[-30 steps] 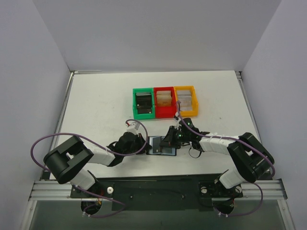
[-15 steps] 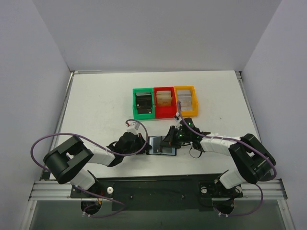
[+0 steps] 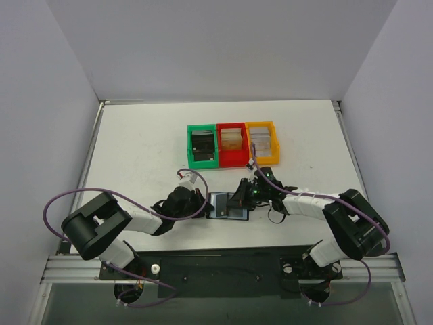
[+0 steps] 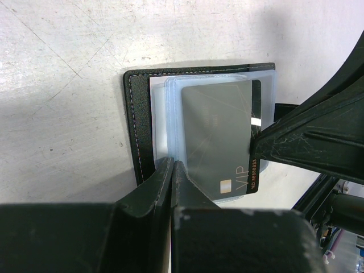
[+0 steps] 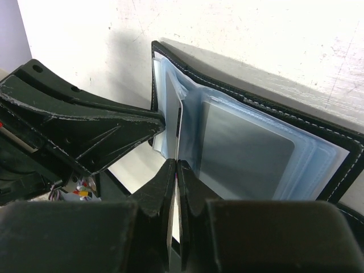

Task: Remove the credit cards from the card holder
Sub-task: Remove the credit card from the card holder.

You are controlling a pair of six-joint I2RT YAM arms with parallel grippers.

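Observation:
The black card holder point(image 3: 226, 206) lies open on the table between my two grippers. In the left wrist view it point(image 4: 136, 114) shows clear pockets, with a grey VIP credit card point(image 4: 219, 136) slid partly out. My left gripper point(image 4: 172, 165) is shut on the edge of the clear pockets and shows in the top view point(image 3: 205, 203). My right gripper point(image 5: 177, 165) is shut on that card, seen edge-on point(image 5: 178, 128), and shows in the top view point(image 3: 241, 198). Another greyish card point(image 5: 244, 153) sits inside a pocket of the holder point(image 5: 193, 71).
A green bin point(image 3: 203, 145), a red bin point(image 3: 232, 143) and a yellow bin point(image 3: 262, 141) stand in a row behind the holder, each with a stack inside. White walls close in the table on three sides.
Almost nothing has moved. My right gripper has shifted very slightly with the card. The left gripper stays on the holder.

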